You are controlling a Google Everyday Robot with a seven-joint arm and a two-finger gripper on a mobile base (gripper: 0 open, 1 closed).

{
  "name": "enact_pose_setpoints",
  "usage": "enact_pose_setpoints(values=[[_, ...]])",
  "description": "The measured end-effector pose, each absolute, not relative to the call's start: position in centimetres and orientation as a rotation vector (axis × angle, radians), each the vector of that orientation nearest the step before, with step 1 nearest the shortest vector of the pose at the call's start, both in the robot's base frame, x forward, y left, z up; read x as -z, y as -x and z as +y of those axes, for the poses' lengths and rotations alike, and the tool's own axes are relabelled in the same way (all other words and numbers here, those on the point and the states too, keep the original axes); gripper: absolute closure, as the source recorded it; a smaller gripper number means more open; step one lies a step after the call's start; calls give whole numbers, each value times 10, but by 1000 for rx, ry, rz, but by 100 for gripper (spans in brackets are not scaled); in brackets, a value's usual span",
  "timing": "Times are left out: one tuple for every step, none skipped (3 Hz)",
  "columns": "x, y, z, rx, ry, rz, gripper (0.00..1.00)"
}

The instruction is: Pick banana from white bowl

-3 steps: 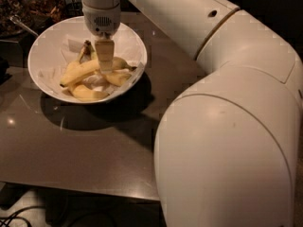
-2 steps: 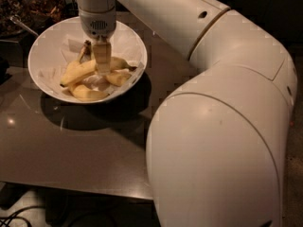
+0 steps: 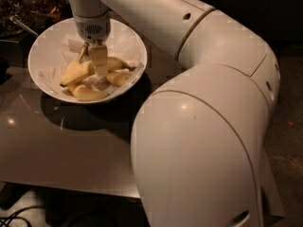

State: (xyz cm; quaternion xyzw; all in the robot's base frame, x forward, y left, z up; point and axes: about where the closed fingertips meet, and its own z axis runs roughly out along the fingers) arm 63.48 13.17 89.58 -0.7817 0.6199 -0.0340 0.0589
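Observation:
The white bowl (image 3: 43, 46) stands at the far left of the grey table, lined with crumpled white paper. Several pale yellow bananas lie in it. The longest banana (image 3: 75, 73) lies on the left side, its thin dark tip pointing up toward the wrist. My gripper (image 3: 99, 66) hangs straight down into the middle of the bowl, right beside that banana and over the pile. Shorter bananas (image 3: 88, 93) lie in front of the gripper and to its right.
My large white arm (image 3: 199, 126) fills the right and front of the view and hides that part of the grey table (image 3: 57, 145). Dark clutter and a metal utensil (image 3: 21, 25) lie behind the bowl at the far left. Cables run under the table's front edge.
The gripper has shifted slightly left and a little lower into the bowl. The arm's bulk has swung left with it. The bananas have not visibly moved.

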Motion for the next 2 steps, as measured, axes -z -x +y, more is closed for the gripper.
enact_pose_setpoints(values=[[-891,-639,134,121,2383,1872,45],[-886,-640,136,123,2401,1868,44]])
